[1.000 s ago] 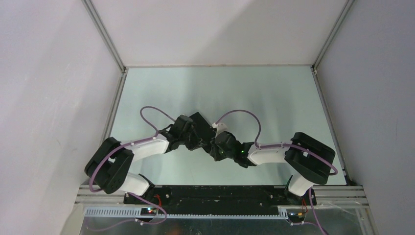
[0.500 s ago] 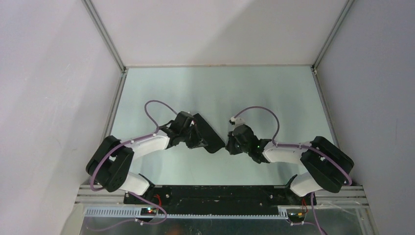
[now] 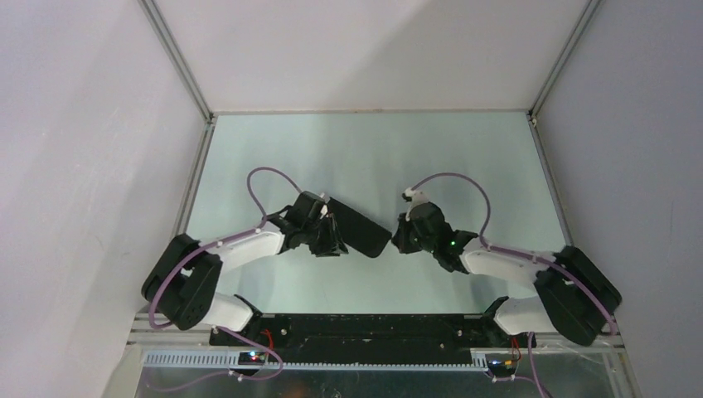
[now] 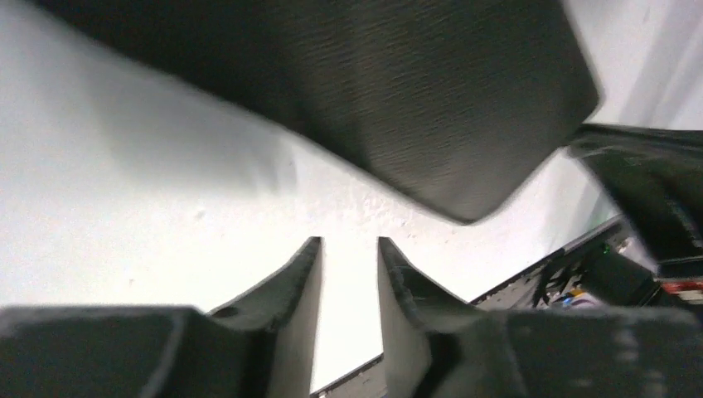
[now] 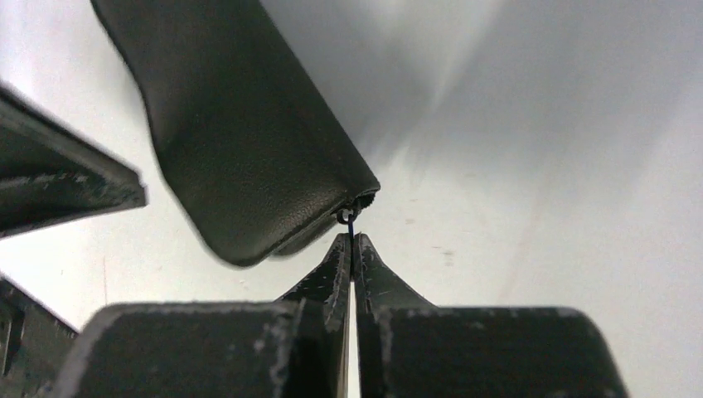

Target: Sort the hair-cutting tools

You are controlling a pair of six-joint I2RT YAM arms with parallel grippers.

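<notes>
A large black pouch (image 3: 358, 230) lies on the table between my two grippers; it also shows in the left wrist view (image 4: 398, 99) and the right wrist view (image 5: 240, 141). My right gripper (image 5: 352, 237) is shut on the thin zipper pull (image 5: 349, 222) at the pouch's corner; from above it (image 3: 397, 240) sits at the pouch's right end. My left gripper (image 4: 349, 242) is open and empty, just beside the pouch's near edge (image 3: 335, 245). No scissors, comb or hair clips are in view.
The pale green table (image 3: 464, 157) is walled by metal frame rails (image 3: 554, 191) on the left, right and back. The black base bar (image 3: 373, 327) runs along the near edge. A left gripper finger (image 5: 66, 186) shows in the right wrist view.
My right arm has drawn back to the right with the zipper pull pinched. The pouch has swung round, its right end following. The left gripper has stayed beside the pouch.
</notes>
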